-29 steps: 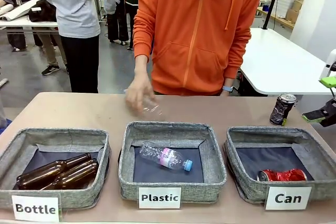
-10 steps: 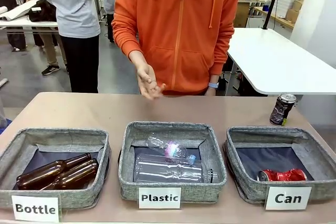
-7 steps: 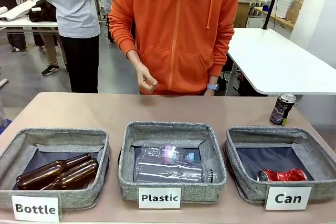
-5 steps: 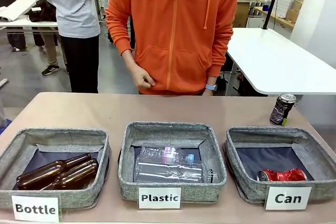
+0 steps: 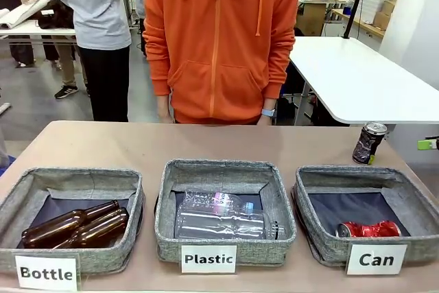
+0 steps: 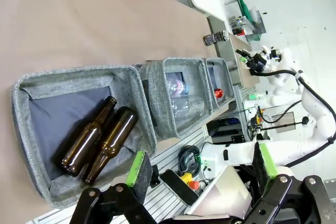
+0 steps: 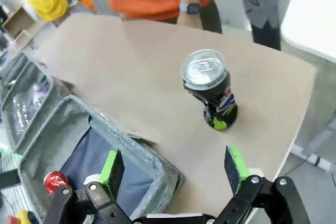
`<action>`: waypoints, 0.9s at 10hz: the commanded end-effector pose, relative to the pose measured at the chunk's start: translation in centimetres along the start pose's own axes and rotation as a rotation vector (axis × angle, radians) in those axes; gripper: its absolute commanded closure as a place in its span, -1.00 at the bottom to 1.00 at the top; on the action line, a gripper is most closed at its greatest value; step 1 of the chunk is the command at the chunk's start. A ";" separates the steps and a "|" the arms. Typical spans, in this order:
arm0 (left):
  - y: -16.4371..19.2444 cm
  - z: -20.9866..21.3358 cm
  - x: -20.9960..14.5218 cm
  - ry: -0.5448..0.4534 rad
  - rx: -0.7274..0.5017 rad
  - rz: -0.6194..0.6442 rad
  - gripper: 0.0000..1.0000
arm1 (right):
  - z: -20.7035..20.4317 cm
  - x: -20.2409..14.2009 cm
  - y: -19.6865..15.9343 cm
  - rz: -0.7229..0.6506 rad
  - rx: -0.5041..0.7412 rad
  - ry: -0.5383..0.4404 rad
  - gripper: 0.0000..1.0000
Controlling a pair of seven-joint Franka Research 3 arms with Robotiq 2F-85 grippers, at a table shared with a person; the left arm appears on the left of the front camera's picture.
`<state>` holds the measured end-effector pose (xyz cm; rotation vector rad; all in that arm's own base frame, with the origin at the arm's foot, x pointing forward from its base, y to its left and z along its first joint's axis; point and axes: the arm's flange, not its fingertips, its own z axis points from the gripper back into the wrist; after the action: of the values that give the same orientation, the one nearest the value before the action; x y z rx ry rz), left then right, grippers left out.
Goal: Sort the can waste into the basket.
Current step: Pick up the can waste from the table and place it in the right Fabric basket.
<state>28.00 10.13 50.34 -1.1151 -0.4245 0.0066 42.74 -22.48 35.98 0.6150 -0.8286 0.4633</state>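
Observation:
The dark can [image 5: 369, 142] with a silver top stands upright on the table, just behind the "Can" basket [image 5: 346, 171]. A crushed red can [image 5: 368, 228] lies at that basket's front. In the right wrist view my right gripper [image 7: 173, 166] is open and empty. It hovers over the basket's rim [image 7: 142, 148], with the dark can [image 7: 210, 87] a short way ahead and the red can [image 7: 55, 181] at lower left. One green fingertip [image 5: 426, 144] pokes in at the front view's right edge. My left gripper [image 6: 201, 165] is open and empty, off the table's near edge, by the "Bottle" basket.
The "Plastic" basket [image 5: 219, 168] holds clear plastic bottles. The "Bottle" basket [image 5: 75, 173] holds two brown glass bottles [image 5: 75, 224]. A person in an orange hoodie [image 5: 219, 39] stands at the far edge with arms down. Bare tabletop lies behind the baskets.
The person dropped a second clear bottle into the Plastic basket, then lowered the hand and stood upright. My right gripper left the front view, and now one green tip shows again.

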 end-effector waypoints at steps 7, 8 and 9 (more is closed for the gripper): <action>-0.3 0.1 0.1 -0.005 -0.014 0.002 -1.00 | -3.9 0.7 -1.1 0.108 -0.038 0.025 -1.00; -0.3 0.1 0.1 -0.005 -0.014 0.002 -1.00 | -5.1 0.7 -1.3 0.123 -0.062 0.035 -1.00; -0.3 0.1 0.1 -0.005 -0.014 0.002 -1.00 | -6.5 0.7 -1.7 0.144 -0.112 0.073 -1.00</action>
<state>28.00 10.13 50.35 -1.1151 -0.4246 0.0065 46.19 -19.90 33.79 0.5185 -0.8030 0.5504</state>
